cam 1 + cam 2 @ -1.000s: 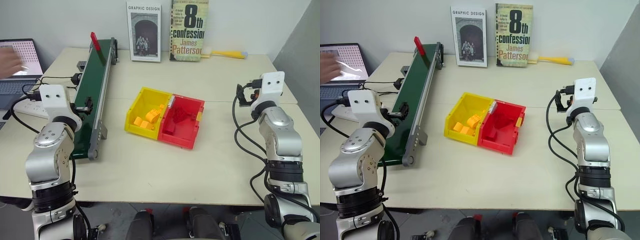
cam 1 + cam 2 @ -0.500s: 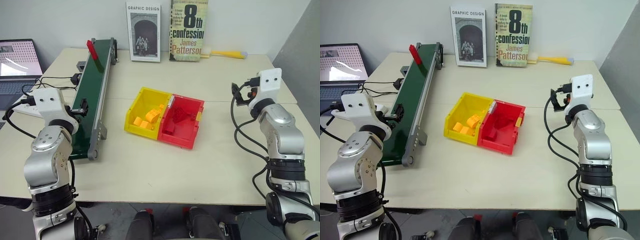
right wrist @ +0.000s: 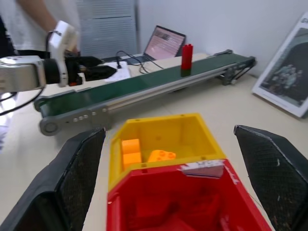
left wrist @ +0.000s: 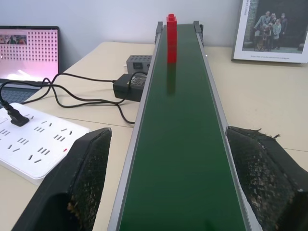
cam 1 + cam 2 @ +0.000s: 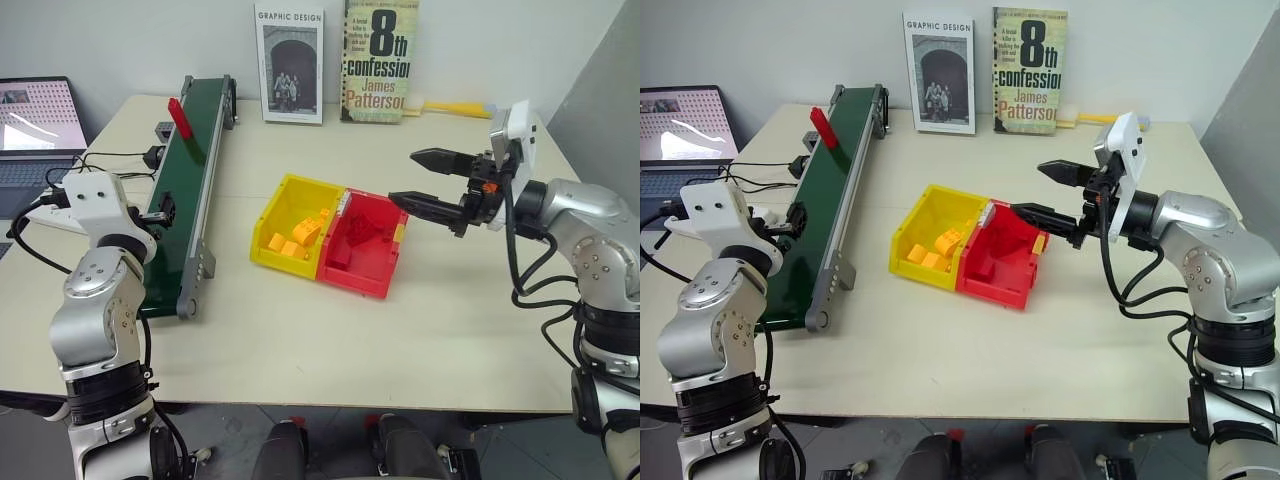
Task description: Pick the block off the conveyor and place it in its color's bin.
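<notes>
Red block (image 4: pixel 172 32) stands on the conveyor's (image 4: pixel 180 144) far end; my left gripper (image 4: pixel 180 187) waits part open, empty, astride the belt, ready to close when it arrives.

An office or lab room fitted out as a test bench; pale tables (image 5: pixel 330 330) pushed together against a plain white wall; a small conveyor (image 5: pixel 185 190) laid along one side; a laptop (image 5: pixel 35 120), a white power strip (image 4: pixel 33 147) and trailing cables; two books (image 5: pixel 335 60) propped against the wall.
</notes>
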Controlling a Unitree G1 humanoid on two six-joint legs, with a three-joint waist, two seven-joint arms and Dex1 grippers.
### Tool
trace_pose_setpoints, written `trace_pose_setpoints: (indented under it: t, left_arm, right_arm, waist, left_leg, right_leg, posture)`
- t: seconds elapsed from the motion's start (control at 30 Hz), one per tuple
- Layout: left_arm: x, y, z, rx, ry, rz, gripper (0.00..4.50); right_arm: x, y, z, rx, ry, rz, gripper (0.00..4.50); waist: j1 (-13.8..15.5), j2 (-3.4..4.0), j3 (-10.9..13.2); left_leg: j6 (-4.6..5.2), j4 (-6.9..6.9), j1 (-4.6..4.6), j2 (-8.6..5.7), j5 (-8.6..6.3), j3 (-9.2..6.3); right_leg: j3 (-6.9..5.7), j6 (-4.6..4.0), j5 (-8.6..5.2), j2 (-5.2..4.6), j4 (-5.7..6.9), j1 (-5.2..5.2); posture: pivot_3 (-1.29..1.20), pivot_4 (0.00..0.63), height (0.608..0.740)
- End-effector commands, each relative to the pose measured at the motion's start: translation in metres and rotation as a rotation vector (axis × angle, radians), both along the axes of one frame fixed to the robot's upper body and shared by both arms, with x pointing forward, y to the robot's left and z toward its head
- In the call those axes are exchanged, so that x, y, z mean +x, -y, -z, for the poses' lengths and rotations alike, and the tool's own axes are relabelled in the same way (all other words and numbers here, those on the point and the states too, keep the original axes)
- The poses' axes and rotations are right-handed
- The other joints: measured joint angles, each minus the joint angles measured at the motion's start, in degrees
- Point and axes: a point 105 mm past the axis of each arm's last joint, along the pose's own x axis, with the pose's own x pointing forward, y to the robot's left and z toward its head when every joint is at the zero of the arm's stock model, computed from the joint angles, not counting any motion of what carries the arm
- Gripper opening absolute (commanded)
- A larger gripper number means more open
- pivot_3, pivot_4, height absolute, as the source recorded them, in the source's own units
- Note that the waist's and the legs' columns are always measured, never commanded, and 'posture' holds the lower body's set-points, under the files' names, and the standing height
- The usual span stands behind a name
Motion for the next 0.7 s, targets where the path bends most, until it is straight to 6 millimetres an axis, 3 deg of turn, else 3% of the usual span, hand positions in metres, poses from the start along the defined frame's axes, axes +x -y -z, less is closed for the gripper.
trace_pose_setpoints:
  t: [0.03,0.7]
  left_arm:
    - [-0.0022,-0.0050,-0.0179,0.009,0.069,-0.011,3.96]
    - [0.0004,-0.0038,-0.0164,0.004,0.069,-0.013,3.96]
  right_arm:
    - [-0.0080,-0.0063,-0.0136,-0.006,0.057,-0.035,4.50]
    - [-0.0085,-0.0077,-0.0134,0.000,0.058,-0.019,4.50]
  waist:
    - [0.00,0.00,0.00]
    - [0.02,0.00,0.00]
  left_leg:
    - [0.00,0.00,0.00,0.00,0.00,0.00]
    - [0.00,0.00,-0.02,0.02,0.00,-0.02]
  right_leg:
    - [0.00,0.00,0.00,0.00,0.00,0.00]
    - [-0.01,0.00,0.00,-0.01,-0.01,0.00]
  posture:
    - [0.00,0.150,0.740]
    - [0.00,0.150,0.740]
